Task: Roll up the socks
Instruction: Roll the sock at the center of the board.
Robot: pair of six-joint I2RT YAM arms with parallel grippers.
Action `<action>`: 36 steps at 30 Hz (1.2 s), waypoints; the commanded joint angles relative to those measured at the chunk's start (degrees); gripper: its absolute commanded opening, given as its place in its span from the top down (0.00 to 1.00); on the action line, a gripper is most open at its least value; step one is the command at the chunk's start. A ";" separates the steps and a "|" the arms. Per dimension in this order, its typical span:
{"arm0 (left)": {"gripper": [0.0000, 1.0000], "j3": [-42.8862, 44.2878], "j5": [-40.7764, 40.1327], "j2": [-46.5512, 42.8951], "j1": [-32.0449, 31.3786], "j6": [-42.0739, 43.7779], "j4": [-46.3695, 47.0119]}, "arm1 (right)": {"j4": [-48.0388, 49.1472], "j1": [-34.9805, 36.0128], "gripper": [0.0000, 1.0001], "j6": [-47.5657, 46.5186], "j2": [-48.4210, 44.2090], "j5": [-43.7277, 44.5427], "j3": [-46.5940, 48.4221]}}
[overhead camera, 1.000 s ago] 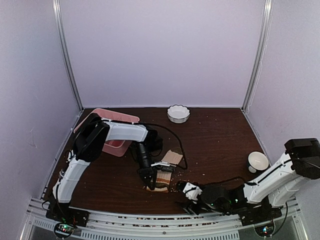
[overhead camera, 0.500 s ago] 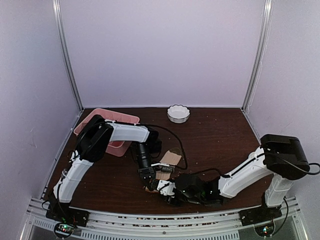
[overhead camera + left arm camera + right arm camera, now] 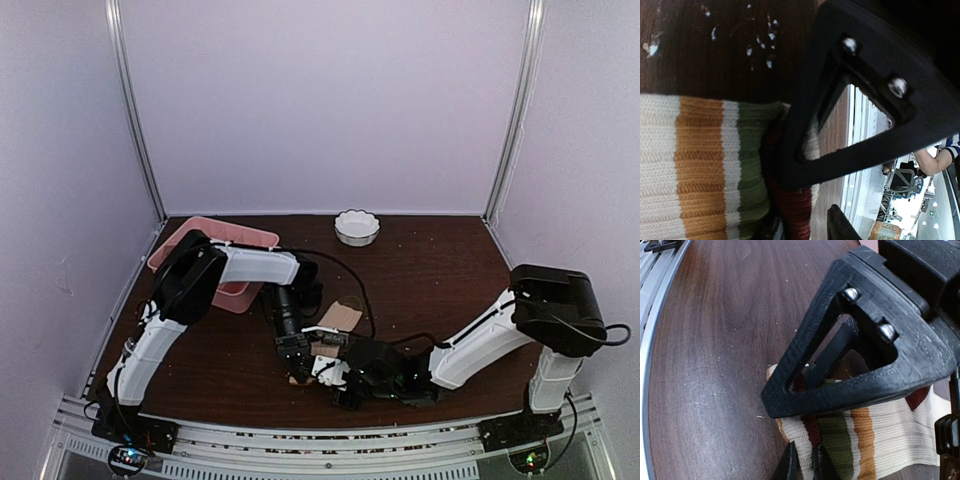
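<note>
Both arms reached to the striped sock (image 3: 880, 435), low in the middle of the top view. The right gripper (image 3: 804, 463) had its jaws nearly closed at the bottom edge of its wrist view, pinching the cuff's edge by the red and green stripes. The left gripper (image 3: 805, 227) had its jaws partly parted at the bottom of its own view, with the bunched red cuff between them and a gap beside one. The sock lay on the dark surface (image 3: 715, 340). Its tan foot (image 3: 343, 316) lay just above the cuff in the top view.
</note>
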 commanded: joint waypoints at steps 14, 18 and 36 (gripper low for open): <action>0.53 -22.79 -13.33 -28.07 2.11 -4.23 34.67 | -4.95 -6.75 1.00 18.48 3.91 -17.55 -3.57; 0.53 -27.19 -11.79 -31.83 1.18 -0.57 36.46 | -1.90 -7.41 1.00 23.74 5.46 -18.25 -6.40; 0.61 -38.29 -20.55 -34.85 -4.51 1.09 52.79 | 1.62 -10.81 1.00 35.40 9.70 -22.41 -9.75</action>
